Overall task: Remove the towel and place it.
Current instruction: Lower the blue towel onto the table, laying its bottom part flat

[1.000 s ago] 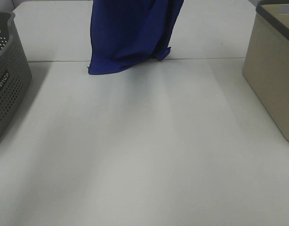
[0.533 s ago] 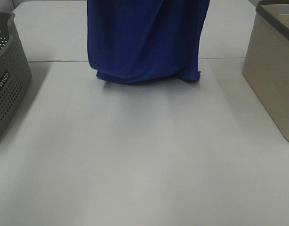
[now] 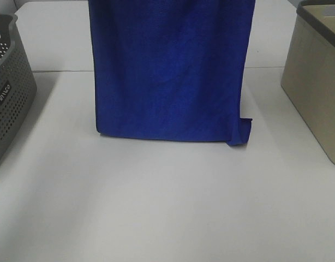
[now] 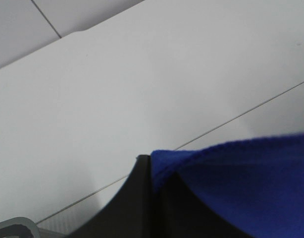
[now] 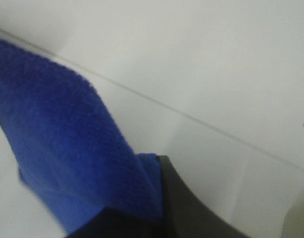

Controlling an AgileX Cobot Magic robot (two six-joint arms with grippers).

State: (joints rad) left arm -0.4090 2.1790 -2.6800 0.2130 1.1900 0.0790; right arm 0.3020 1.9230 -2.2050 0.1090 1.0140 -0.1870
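The royal-blue towel (image 3: 170, 71) hangs spread wide over the middle of the white table (image 3: 167, 207), its upper edge cut off by the top of the exterior view. Its lower edge reaches the table, with a small fold at the lower right corner (image 3: 241, 134). Neither gripper shows in the exterior view. In the left wrist view the left gripper (image 4: 154, 171) is shut on a top corner of the towel (image 4: 241, 173). The right wrist view has the right gripper (image 5: 159, 171) shut on another corner of the towel (image 5: 58, 144).
A dark grey perforated basket (image 3: 9, 87) stands at the table's left edge. A beige bin (image 3: 315, 82) with a dark rim stands at the right edge. A seam (image 3: 58, 71) between two table tops runs across behind the towel.
The towel has spread from a narrow bunch to a wide flat sheet. Its lower edge has come toward the front of the table.
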